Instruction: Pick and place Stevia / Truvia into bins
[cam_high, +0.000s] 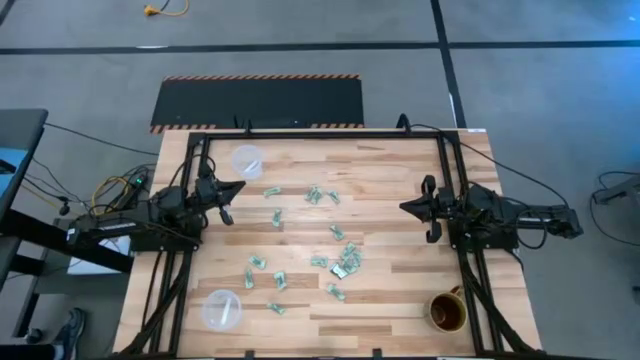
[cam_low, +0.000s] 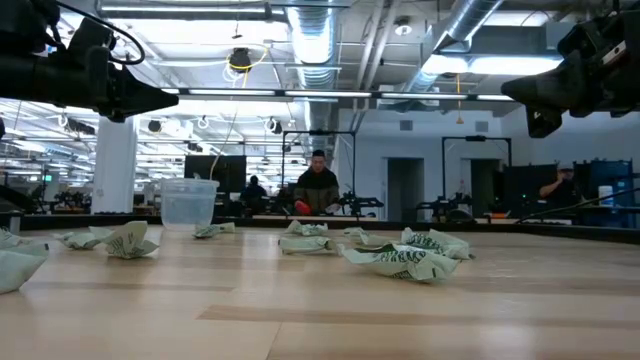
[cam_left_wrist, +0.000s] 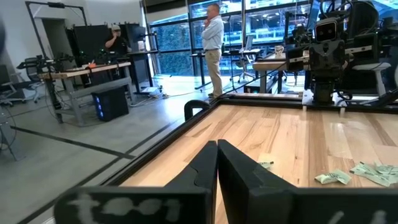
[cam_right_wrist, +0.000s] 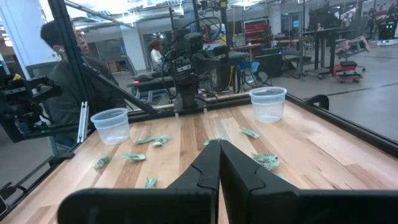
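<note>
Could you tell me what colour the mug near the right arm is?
Brown mug, clearest in the high view.

- Crumpled packets (cam_low: 405, 258) scattered across wooden table (cam_low: 320, 310).
- Two clear cups (cam_low: 189, 203) standing far left.
- Both grippers hanging high: left (cam_low: 165, 100), right (cam_low: 515, 90).
- People beyond.

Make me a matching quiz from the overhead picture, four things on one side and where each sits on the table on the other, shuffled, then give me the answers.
Things:
1. brown mug
2. sweetener packets
3. left pincer
4. right pincer

Places, as the high view shows them:
A. scattered over the middle of the table
B. shut, at the right side, pointing toward the centre
C. near the bottom right corner
D. shut, at the left side, just below the upper clear cup

Pairs: 1-C, 2-A, 3-D, 4-B
</note>
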